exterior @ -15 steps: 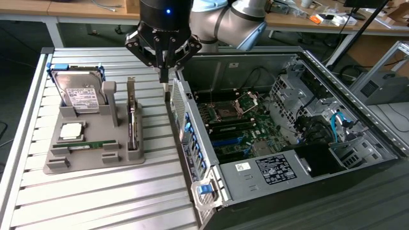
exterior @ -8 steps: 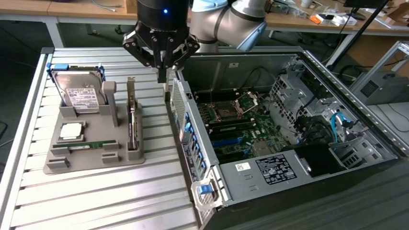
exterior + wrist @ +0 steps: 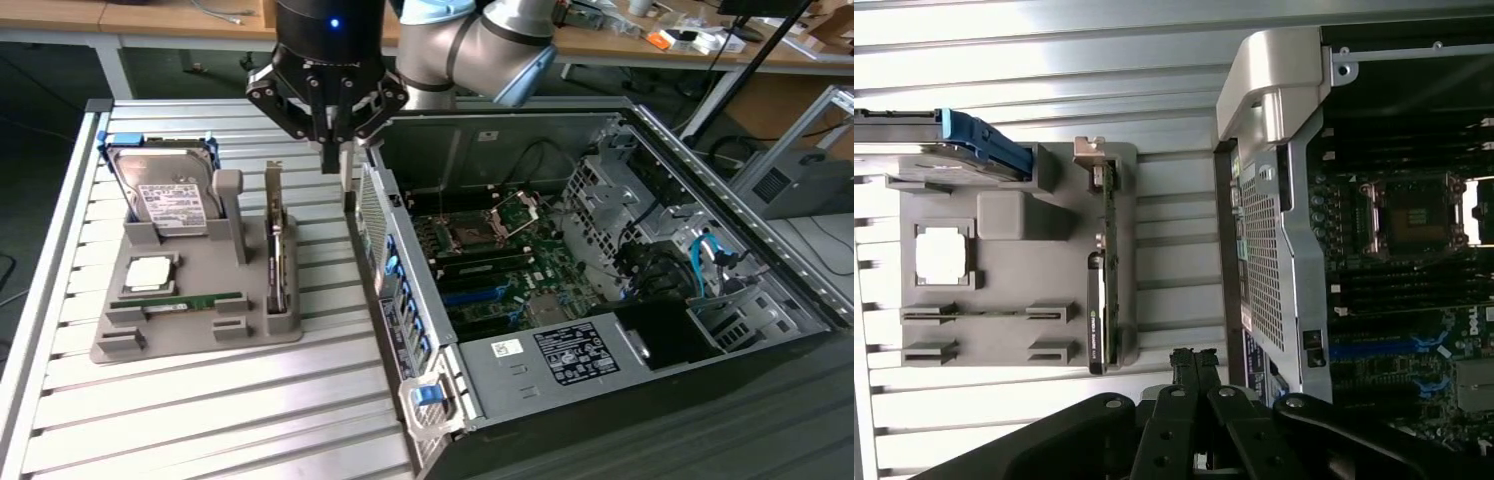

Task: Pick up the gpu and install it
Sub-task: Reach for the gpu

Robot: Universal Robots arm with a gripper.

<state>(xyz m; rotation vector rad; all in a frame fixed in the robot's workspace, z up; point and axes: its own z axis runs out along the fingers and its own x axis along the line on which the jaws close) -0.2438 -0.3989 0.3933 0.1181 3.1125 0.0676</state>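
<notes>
The jaws hung between the open computer case (image 3: 400, 300) (image 3: 1264, 250) and the gpu (image 3: 276, 250) (image 3: 1106, 270), seemingly pinched together, empty. The gpu stood on edge in a grey holder (image 3: 174, 345) (image 3: 1004, 215) on the worktop (image 3: 200, 420) (image 3: 1054, 60).

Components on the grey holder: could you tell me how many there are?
4: hard drive rearmost, processor chip midway, memory stick frontmost, gpu upright nearest the case.

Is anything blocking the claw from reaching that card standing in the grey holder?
Nothing visible does. The gripper hangs beside the computer case, and the gpu stands on edge in the holder with its top edge bare.
</notes>
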